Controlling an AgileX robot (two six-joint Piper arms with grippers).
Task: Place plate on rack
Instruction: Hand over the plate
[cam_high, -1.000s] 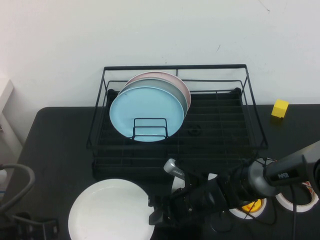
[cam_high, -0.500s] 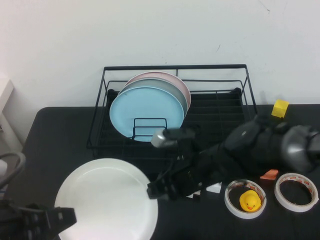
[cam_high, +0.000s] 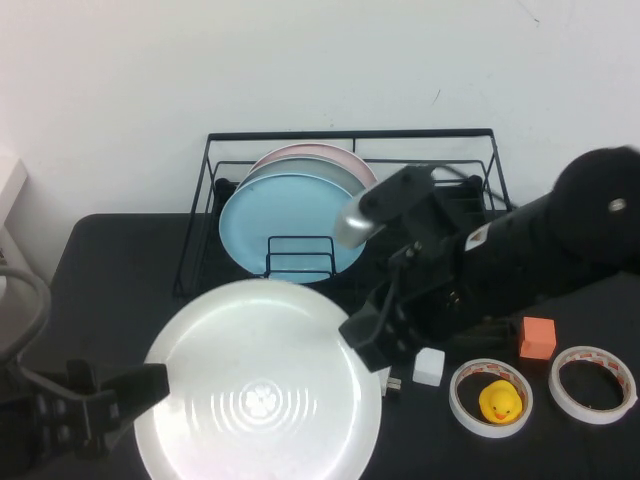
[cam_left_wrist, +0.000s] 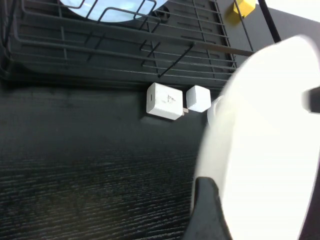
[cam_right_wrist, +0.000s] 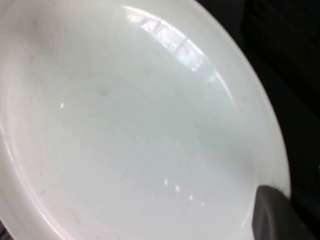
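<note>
Two claws meet the plate — your right claw clamps its right rim, left claw gapes at its left edge; the rack lies just beyond.

White plate with faint concentric rings; black wire rack holding a light blue plate and what looks like a pink plate behind. Black surface; yellow duck; orange block.

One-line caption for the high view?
Right gripper holds the tilted white plate by its rim before the rack; left gripper at its opposite edge.
</note>
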